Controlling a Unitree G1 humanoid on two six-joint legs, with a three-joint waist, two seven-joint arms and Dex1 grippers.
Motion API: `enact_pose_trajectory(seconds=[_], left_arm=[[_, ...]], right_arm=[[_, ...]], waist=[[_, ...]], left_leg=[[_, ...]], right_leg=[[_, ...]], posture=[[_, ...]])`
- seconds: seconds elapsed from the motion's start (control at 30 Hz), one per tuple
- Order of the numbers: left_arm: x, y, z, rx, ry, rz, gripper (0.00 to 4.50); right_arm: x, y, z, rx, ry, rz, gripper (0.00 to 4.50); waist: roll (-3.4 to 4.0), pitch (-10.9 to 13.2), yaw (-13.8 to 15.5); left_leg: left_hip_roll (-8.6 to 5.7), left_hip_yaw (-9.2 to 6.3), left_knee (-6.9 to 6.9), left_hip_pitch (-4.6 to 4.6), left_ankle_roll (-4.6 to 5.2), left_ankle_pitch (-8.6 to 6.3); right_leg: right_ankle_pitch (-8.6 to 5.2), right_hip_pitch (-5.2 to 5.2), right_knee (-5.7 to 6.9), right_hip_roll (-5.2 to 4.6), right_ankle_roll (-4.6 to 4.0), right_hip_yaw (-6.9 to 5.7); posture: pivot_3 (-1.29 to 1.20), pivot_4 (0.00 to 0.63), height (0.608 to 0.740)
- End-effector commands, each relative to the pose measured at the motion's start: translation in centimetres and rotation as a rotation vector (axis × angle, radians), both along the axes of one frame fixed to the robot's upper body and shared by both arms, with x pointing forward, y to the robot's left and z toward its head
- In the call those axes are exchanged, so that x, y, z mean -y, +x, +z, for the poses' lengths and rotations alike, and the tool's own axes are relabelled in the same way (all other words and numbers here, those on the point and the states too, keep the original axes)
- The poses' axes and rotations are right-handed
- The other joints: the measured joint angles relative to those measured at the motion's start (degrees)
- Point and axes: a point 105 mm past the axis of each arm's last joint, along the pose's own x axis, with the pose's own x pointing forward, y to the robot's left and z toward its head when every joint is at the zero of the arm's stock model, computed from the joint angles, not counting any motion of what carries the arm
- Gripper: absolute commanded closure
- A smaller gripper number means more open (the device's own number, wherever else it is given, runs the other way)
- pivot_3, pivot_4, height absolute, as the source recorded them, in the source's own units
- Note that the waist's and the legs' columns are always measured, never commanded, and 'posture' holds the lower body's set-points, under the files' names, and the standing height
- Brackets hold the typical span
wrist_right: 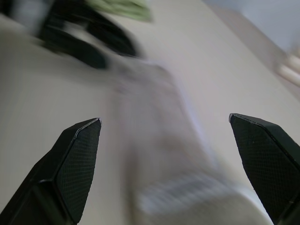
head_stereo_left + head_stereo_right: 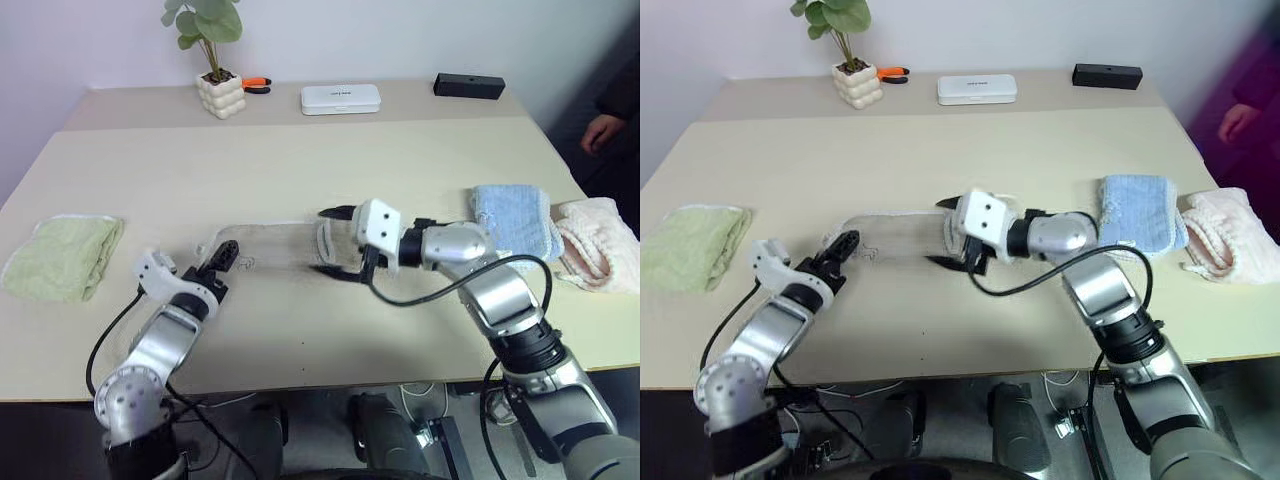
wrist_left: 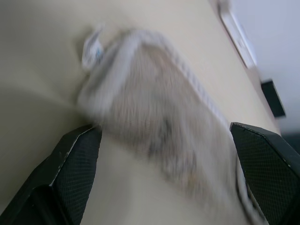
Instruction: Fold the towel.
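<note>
Looking down from my head, I saw the towel (image 2: 275,247) lying as a narrow folded strip on the table (image 2: 300,170), stretched between my two grippers, with the pale green towel (image 2: 60,257) far to my left and the light blue towel (image 2: 512,222) and a pink cloth (image 2: 600,243) to my right. My left wrist view added the white edge trim and the small loop (image 3: 91,46) at the near end. My right wrist view caught my left gripper (image 1: 89,40) beyond the strip's far end. My left gripper's fingers (image 3: 75,159) were spread wide, holding nothing, the towel between them but apart. My right gripper (image 2: 338,242) also stood wide open over the strip's other end, empty.
</note>
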Motion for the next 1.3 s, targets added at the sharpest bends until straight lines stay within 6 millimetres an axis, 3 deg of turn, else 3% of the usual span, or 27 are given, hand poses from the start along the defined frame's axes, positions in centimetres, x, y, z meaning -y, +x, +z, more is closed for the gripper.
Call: enact_pose_trajectory(seconds=[0.03, 0.17, 0.37, 0.63, 0.73, 0.83, 0.93, 1.03, 1.17, 1.3], left_arm=[[-0.9, 0.9, -0.7, -0.045, -0.042, 0.044, 0.00], [-0.9, 1.6, -0.6, -0.046, -0.049, 0.042, 1.36], [-2.7, 2.2, 1.2, 0.046, -0.028, 0.112, 4.48], [-8.0, 0.9, 9.0, 0.378, 0.192, 0.197, 4.48], [-7.3, 0.7, 11.3, 0.456, 0.324, 0.100, 4.48], [-4.0, 0.7, 12.3, 0.513, 0.497, -0.109, 4.48], [0.8, 0.4, 11.9, 0.566, 0.605, -0.367, 4.48], [4.8, -0.3, 10.1, 0.577, 0.714, -0.595, 4.48], [6.8, 0.3, 6.5, 0.497, 0.822, -0.754, 4.48], [8.3, 0.8, 4.5, 0.477, 0.848, -0.839, 4.48]], right_arm=[[-0.5, -0.8, 1.0, 0.040, 0.024, 0.021, 0.04], [-0.7, -1.1, 1.0, 0.035, 0.026, 0.018, 0.00], [-0.6, -1.4, 0.9, 0.025, 0.030, 0.002, 0.00], [0.7, -0.9, 0.9, 0.028, 0.012, -0.059, 0.00], [1.2, -0.4, 0.9, 0.028, 0.007, -0.081, 0.00], [1.6, 0.2, 0.8, 0.025, 0.010, -0.107, 0.00], [2.0, 0.7, 0.6, 0.021, 0.014, -0.136, 0.00], [2.3, 0.9, 0.5, 0.017, 0.019, -0.159, 0.00], [2.6, 1.0, 0.3, 0.013, 0.025, -0.183, 0.00], [2.9, 1.0, 0.1, 0.014, 0.023, -0.204, 0.00]], waist=[[0.00, 0.00, 0.17], [0.00, -0.01, 0.77], [-0.03, 0.01, 1.26], [-0.04, 0.02, 1.06], [-0.05, 0.03, 1.22], [-0.07, 0.04, 1.31], [-0.07, 0.04, 1.25], [-0.06, 0.04, 1.16], [-0.04, 0.05, 0.86], [-0.04, 0.05, 0.94]], left_leg=[[-0.01, -0.01, 0.00, 0.01, -0.01, 0.01], [-0.01, -0.04, -0.01, 0.03, -0.03, 0.01], [-0.02, -0.05, -0.01, -0.04, -0.04, 0.02], [-0.01, -0.05, -0.06, -0.07, -0.05, 0.02], [-0.01, -0.05, -0.08, -0.08, -0.05, 0.02], [-0.02, -0.07, -0.08, -0.12, -0.05, 0.02], [-0.04, -0.09, -0.10, -0.16, -0.06, 0.03], [-0.05, -0.08, -0.13, -0.20, -0.06, 0.02], [-0.03, -0.08, -0.24, -0.19, -0.05, 0.02], [-0.01, -0.12, -0.24, -0.19, -0.04, 0.01]], right_leg=[[0.00, 0.01, 0.00, 0.00, 0.00, 0.00], [0.00, 0.04, -0.01, 0.00, -0.01, -0.04], [0.00, 0.02, -0.10, 0.00, -0.01, -0.05], [-0.06, -0.02, -0.12, 0.00, -0.13, -0.06], [-0.07, -0.01, -0.18, -0.01, -0.14, -0.07], [-0.08, 0.04, -0.31, 0.00, -0.16, -0.07], [-0.07, 0.15, -0.58, 0.00, -0.20, -0.07], [-0.05, 0.20, -0.76, -0.01, -0.18, -0.05], [-0.02, 0.13, -0.76, 0.03, -0.12, -0.04], [-0.03, 0.13, -0.75, 0.07, -0.13, -0.04]], posture=[[0.00, 0.150, 0.737], [0.00, 0.150, 0.737], [0.00, 0.150, 0.737], [0.00, 0.150, 0.737], [0.00, 0.150, 0.737], [0.00, 0.150, 0.737], [0.00, 0.150, 0.737], [0.00, 0.150, 0.737], [0.00, 0.150, 0.737], [0.00, 0.150, 0.737]])
